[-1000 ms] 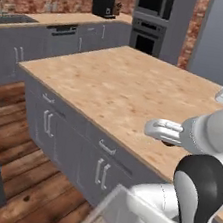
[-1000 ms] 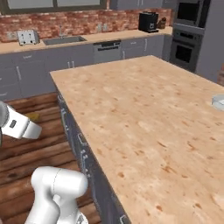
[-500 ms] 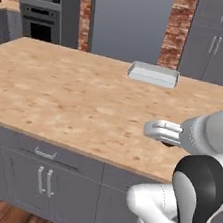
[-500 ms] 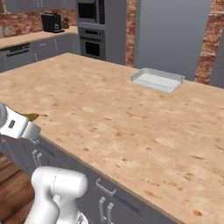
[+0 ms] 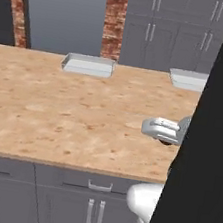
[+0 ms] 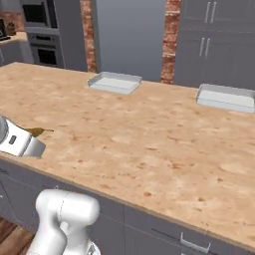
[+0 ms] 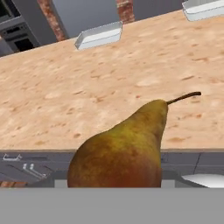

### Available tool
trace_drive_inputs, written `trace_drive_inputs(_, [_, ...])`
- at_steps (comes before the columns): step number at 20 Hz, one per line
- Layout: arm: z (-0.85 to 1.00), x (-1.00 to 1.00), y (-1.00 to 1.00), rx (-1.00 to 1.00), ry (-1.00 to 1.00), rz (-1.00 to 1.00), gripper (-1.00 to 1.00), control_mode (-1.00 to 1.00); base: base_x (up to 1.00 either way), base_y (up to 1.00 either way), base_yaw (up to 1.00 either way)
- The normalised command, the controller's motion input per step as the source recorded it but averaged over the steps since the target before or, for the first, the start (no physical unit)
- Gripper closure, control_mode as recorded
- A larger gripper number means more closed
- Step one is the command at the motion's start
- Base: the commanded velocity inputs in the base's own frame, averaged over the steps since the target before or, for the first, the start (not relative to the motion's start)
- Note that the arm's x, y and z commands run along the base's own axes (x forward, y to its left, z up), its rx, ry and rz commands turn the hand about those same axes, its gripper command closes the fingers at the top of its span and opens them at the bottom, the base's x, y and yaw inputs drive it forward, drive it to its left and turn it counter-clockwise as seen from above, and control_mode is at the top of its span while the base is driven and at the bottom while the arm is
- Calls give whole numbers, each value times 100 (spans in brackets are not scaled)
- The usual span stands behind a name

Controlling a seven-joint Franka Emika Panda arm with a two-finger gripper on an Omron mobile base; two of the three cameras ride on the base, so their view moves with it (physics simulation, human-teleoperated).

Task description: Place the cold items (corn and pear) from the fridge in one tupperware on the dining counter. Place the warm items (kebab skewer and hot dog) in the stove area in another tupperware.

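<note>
Holding the pear (image 7: 122, 151), claw (image 6: 36, 133) above dining counter (image 6: 149, 134).

Arm: glossy white shell w/ rounded, tube-like links, smooth plastic look, soft grey shading on undersides. Left base view: white hand housing (image 5: 162, 130) is a flattish block w/ rounded corners and faint ridges along its top, a dark patch just beneath it; behind it a light grey cylindrical link, then a bulbous white joint lower down. A big black object covers the right of that view, no detail readable. Right base view: fat white elbow-like joint at bottom, rounded cap shape; white wrist segment (image 6: 17, 143) at left edge w/ small dark rectangular marking on its side. No cables or screws discernible.
</note>
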Motion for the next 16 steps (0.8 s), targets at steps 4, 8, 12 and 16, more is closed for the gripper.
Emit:
trace_drive_inputs(4, [0, 0, 0, 0, 0, 0, 100, 100, -18, -100, -44])
trace_drive_inputs(8, [0, 0, 0, 0, 0, 0, 100, 100, -14, -100, -47])
trace_drive_inputs(12, [0, 0, 0, 0, 0, 0, 100, 100, 0, -100, -35])
trace_drive_inputs(16, [0, 0, 0, 0, 0, 0, 100, 100, 0, -100, -24])
